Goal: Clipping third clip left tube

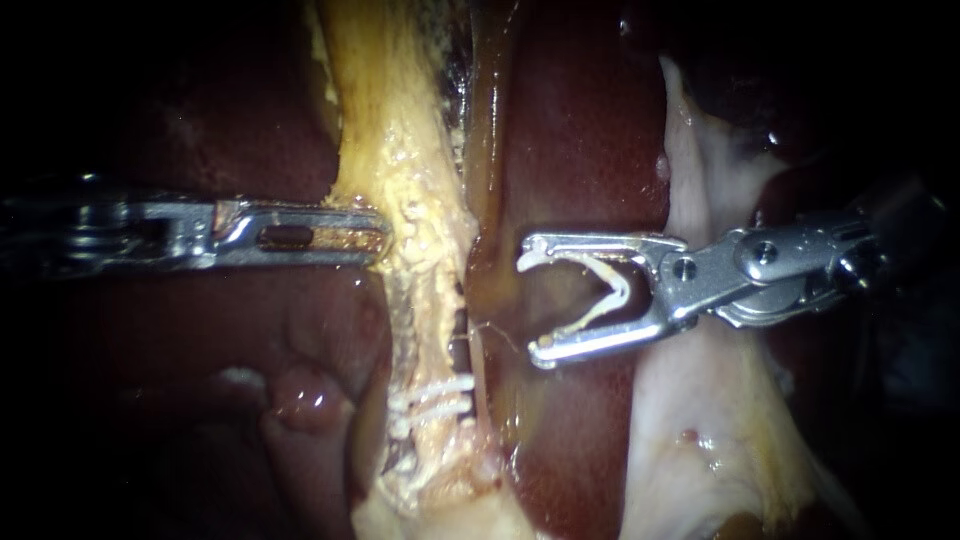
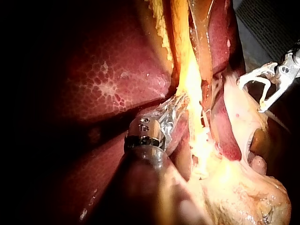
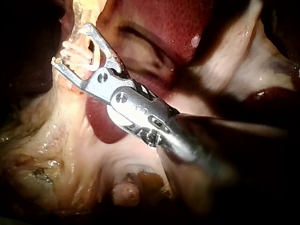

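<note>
Centre brightly lit, edges black, glare on right instrument point(image 1: 531, 307).

The only support I can make out is a grey, finely ribbed surface point(image 2: 269, 21) in my left wrist view, behind the tissue and just beyond my right instrument point(image 2: 249, 97). Whether it is the bench itself or a cover over it, I cannot tell. Its edges and corners are hidden. The liver point(image 1: 580, 130) lies over it, its dark red, glistening lobes filling most of the endoscope and left wrist views. Pale yellowish tissue point(image 2: 262, 197) is attached to the liver and bulges out beside it, below that grey patch. Where the specimen meets the surface lies in shadow.
</note>
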